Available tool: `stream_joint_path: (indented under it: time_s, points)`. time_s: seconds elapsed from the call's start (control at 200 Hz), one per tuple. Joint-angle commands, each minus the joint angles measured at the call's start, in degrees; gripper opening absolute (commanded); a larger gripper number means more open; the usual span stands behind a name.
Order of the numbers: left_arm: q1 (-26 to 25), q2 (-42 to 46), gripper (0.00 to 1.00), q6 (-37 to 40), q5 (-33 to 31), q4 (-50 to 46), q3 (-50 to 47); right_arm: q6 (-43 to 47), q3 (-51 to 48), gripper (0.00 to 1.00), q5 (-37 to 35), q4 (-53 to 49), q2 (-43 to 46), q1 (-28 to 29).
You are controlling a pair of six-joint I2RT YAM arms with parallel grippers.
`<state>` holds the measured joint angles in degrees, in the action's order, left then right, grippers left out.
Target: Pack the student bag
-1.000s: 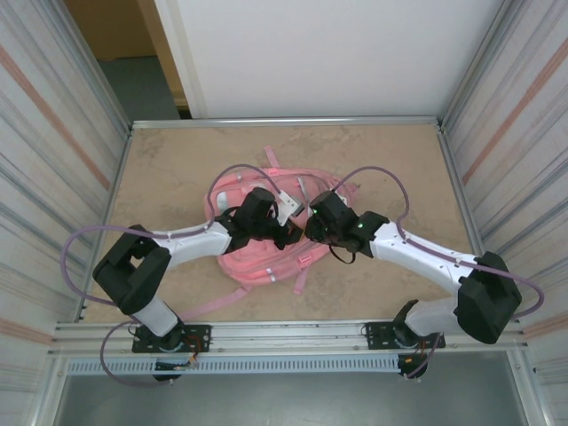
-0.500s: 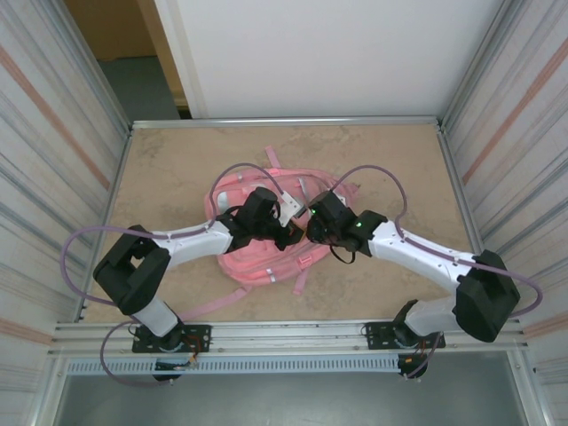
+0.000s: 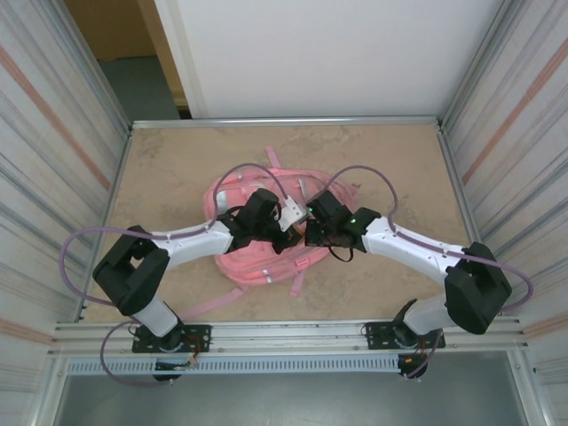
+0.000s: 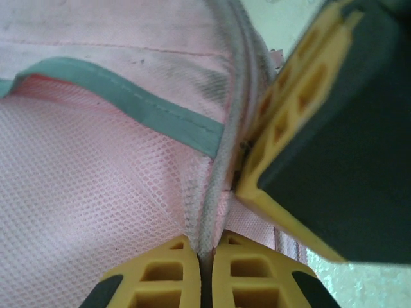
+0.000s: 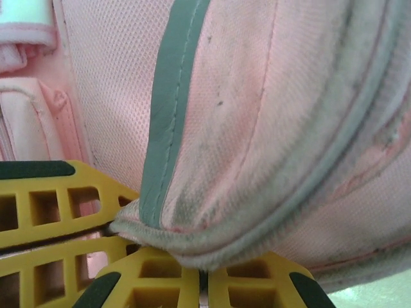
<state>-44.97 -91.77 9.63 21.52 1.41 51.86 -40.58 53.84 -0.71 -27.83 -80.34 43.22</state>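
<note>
The student bag point(image 3: 253, 266) lies flat at the middle of the surface point(image 3: 177, 169), its straps point(image 3: 206, 306) trailing toward 6 o'clock. Reaching in from 8 o'clock, the left gripper point(image 4: 204, 273) is pinched tight on the grey piped seam point(image 4: 221, 173) at the bag's edge, probably to anchor it. Just beside it, on the 3 o'clock side, the right gripper point(image 5: 201, 279) is clamped on a neighbouring fold of the same pink rim. Two grips this close together suggest the edges are meant to be drawn apart, opening the mouth for packing.

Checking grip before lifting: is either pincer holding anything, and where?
Both pinch the student bag: left pincer on a grey piped seam, right pincer on a piped fabric edge.
</note>
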Motion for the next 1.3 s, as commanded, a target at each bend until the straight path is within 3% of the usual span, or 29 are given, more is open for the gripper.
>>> stream_joint_path:
  time_s: [0.0, 0.07, 0.246, 0.356, 0.521, 0.616, 0.722, 0.817, 0.892, 0.962, 1.062, 1.117, 1.173, 1.233, 1.293]
  points:
    - [-0.82, 1.31, 0.0, 16.09, -1.27, -9.26, 4.39, 10.49, 1.42, 0.0, 7.61, -7.18, -0.33, -9.54]
    - [-0.73, 0.79, 0.0, 21.08, -2.54, -12.15, 6.34, 14.23, 2.4, 0.0, 10.24, -9.83, -0.88, -13.5]
    - [-0.21, -0.38, 0.0, 32.4, -7.53, -21.29, 10.33, 20.97, 5.72, 0.0, 6.57, -14.22, -1.16, -17.24]
    - [0.37, -0.52, 0.0, 37.89, -12.16, -24.03, 10.72, 22.8, 7.18, 0.0, 8.46, -15.02, -2.6, -19.96]
    - [3.07, 0.9, 0.0, 43.71, -14.54, -24.97, 9.76, 26.34, 8.68, 0.0, 11.76, -16.07, -3.86, -20.2]
    - [6.0, 2.39, 0.0, 42.72, -16.11, -20.6, 7.93, 25.5, 7.98, 0.0, 15.86, -14.48, -4.55, -17.53]
    - [12.28, 3.46, 0.03, 33.37, -14.8, -16.9, 8.69, 22.68, 8.56, 0.0, 18.54, -12.87, -7.17, -11.68]
    - [17.14, 5.5, 0.3, 20.29, -14.21, -12.55, 8.36, 19.12, 9.27, 0.0, 20.73, -7.27, -10.23, -7.04]
    - [20.46, 8.37, 0.36, 11.17, -11.36, -9.34, 6.13, 17.27, 12.47, 0.0, 20.28, -4.74, -13.51, -4.51]
    - [22.0, 12.0, 0.37, 5.4, -9.54, -9.14, 4.11, 15.76, 15.72, 0.0, 19.28, -3.51, -15.96, -2.72]
    - [22.3, 18.06, 0.42, -4.66, -13.23, -12.94, 1.45, 13.04, 16.71, 0.0, 19.09, 1.28, -17.72, -1.3]
    - [22.45, 21.1, 0.31, -15.26, -17.56, -15.8, -0.12, 11.96, 17.24, 0.0, 20.11, 3.48, -19.15, -0.88]
    - [23.17, 23.31, 0.26, -29.17, -21.3, -20.31, -1.3, 11.3, 17.95, 0.0, 20.64, 4.57, -20.51, -0.54]
    - [24.2, 24.99, 0.26, -38.58, -16.22, -22.67, -3.33, 10.82, 18.07, 0.0, 20.85, 6.2, -21.41, -0.13]
    - [23.65, 26.05, 0.33, -45.38, -10.21, -22.17, -5.83, 10.69, 17.19, 0.0, 20.85, 8.43, -21.51, 0.17]
